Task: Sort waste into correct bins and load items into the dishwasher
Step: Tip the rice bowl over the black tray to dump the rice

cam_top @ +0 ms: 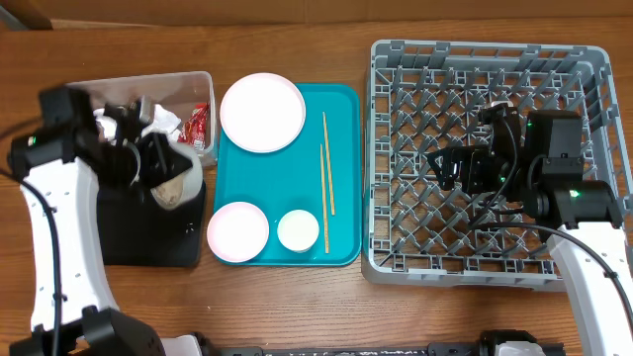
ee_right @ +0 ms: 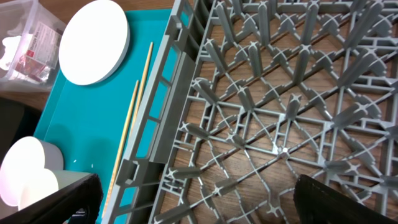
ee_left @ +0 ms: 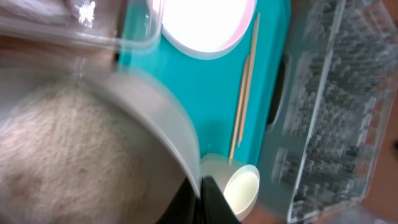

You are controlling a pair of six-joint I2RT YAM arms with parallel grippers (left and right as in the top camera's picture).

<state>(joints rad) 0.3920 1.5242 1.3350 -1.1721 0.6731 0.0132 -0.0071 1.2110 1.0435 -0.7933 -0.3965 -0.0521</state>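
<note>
My left gripper (cam_top: 148, 163) is shut on the rim of a white bowl (cam_top: 181, 183) holding rice, tilted above the black tray (cam_top: 148, 237). In the left wrist view the fingers (ee_left: 200, 193) pinch the bowl's rim (ee_left: 168, 118), and the rice (ee_left: 68, 155) fills the lower left of the frame. The clear tub (cam_top: 109, 87) holds a crumpled napkin (cam_top: 158, 119) and a red wrapper (cam_top: 198, 124). My right gripper (cam_top: 447, 168) is open and empty above the grey dish rack (cam_top: 485, 49), its fingers spread wide over the grid floor (ee_right: 199, 205).
The teal tray (cam_top: 341, 198) holds a large white plate (cam_top: 262, 112), a small pink bowl (cam_top: 237, 230), a small white cup (cam_top: 298, 230) and two chopsticks (cam_top: 324, 168). The rack (ee_right: 280, 93) holds no dishes.
</note>
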